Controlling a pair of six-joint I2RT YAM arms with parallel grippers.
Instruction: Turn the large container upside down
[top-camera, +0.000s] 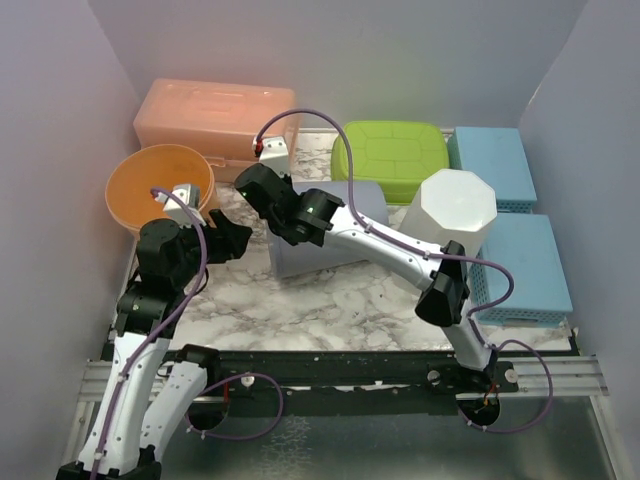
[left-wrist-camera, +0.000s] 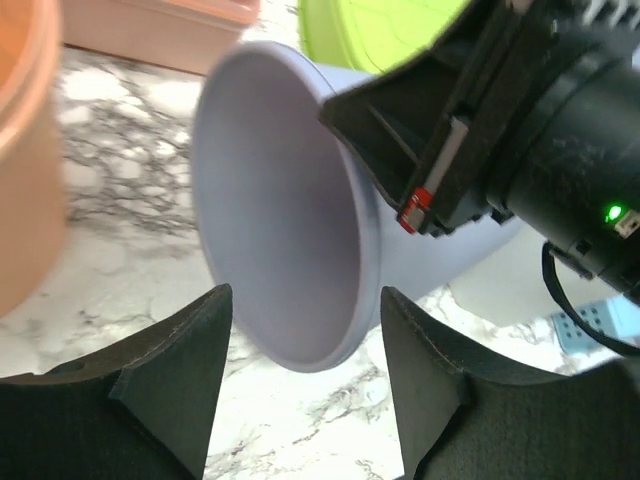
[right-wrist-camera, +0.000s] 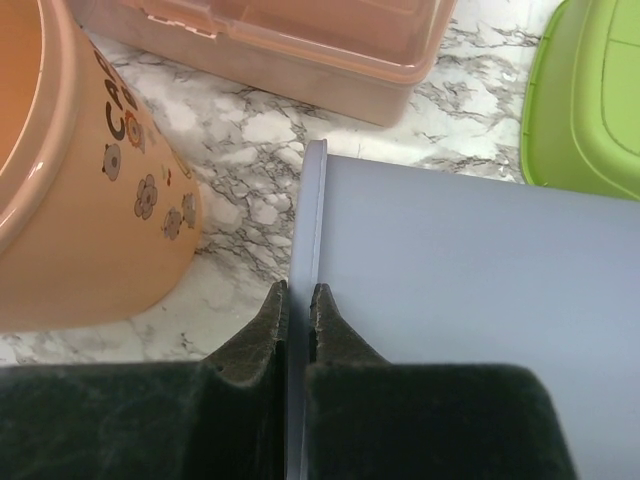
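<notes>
Lavender container lies on its side at the middle of the marble tabletop, mouth toward the left arm and nothing inside it. By the look of it, the turn is about half done, with the rim yet to be brought down onto the table.

Behind it stand a pink lidded box and a green lidded box, with a pair of blue baskets to the right; their contents are not visible. A white octagonal tub sits just beside the container's base end, and whether it holds anything cannot be told. An orange flower-print tub, upright near the mouth, appears empty.

The right gripper is pinched narrow on the container's rim, a finger on either side. The left gripper hangs with fingers wide apart before the mouth, holding nothing.
</notes>
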